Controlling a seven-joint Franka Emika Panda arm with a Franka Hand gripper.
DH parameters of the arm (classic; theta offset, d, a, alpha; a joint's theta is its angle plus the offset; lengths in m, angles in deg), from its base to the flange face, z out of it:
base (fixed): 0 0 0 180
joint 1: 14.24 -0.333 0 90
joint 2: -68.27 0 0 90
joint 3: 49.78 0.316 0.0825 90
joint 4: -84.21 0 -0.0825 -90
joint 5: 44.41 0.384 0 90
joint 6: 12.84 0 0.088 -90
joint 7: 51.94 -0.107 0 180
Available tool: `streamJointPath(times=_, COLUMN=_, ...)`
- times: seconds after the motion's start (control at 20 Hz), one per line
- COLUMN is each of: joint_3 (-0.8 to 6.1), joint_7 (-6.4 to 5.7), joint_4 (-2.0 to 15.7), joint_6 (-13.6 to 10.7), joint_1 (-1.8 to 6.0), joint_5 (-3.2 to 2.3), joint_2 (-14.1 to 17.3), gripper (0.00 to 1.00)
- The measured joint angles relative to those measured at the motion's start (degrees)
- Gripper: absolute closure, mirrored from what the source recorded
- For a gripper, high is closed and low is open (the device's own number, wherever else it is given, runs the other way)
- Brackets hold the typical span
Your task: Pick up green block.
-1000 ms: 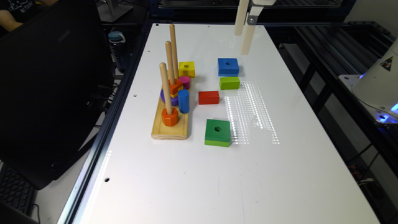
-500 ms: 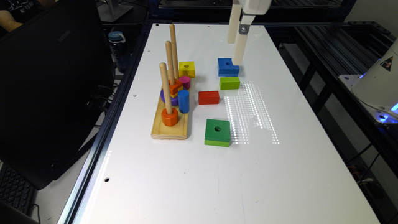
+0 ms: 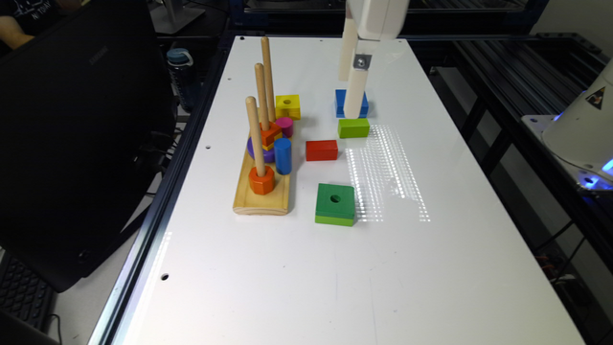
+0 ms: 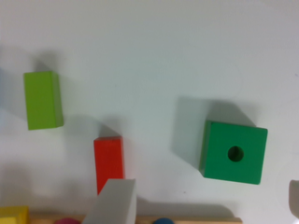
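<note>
Plainly flat on the white table (image 3: 297, 268): green block (image 3: 335, 203), dark top up, round centre hole showing, just off the exterior view's right of the wooden peg stand (image 3: 262, 191); untouched, well apart from the gripper (image 3: 353, 96); gripper up over the blue block (image 3: 341, 103), beyond the lime-green block (image 3: 353, 128) and the red block (image 3: 322, 150); one pale fingertip (image 4: 113, 200) and a sliver of another at the wrist view's edges, set wide apart, nothing between; yellow block (image 3: 288, 106) beside the pegs.
</note>
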Motion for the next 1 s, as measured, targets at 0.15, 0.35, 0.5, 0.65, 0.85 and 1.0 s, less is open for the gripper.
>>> streamJointPath(times=0.15, joint_3=0.8, joint_7=-0.85, joint_4=0.05, joint_6=0.0, joint_1=0.07, joint_5=-0.18, joint_2=0.0, gripper=0.0)
streamJointPath(times=0.35, joint_3=1.91, joint_7=-1.89, joint_4=0.03, joint_6=-0.1, joint_1=0.15, joint_5=-0.42, joint_2=0.0, gripper=0.0)
streamJointPath(times=0.5, joint_3=2.7, joint_7=-2.53, joint_4=0.0, joint_6=-0.2, joint_1=0.18, joint_5=-0.55, joint_2=0.0, gripper=0.0)
streamJointPath(times=0.65, joint_3=3.5, joint_7=-3.61, joint_4=-0.07, joint_6=-0.3, joint_1=0.2, joint_5=-0.43, joint_2=0.0, gripper=0.0)
streamJointPath(times=0.85, joint_3=4.61, joint_7=-4.69, joint_4=-0.28, joint_6=-0.4, joint_1=0.31, joint_5=-0.5, joint_2=-0.1, gripper=0.0)
streamJointPath(times=1.0, joint_3=5.55, joint_7=-5.34, joint_4=-0.34, joint_6=-0.5, joint_1=0.58, joint_5=-0.49, joint_2=-0.2, gripper=0.0)
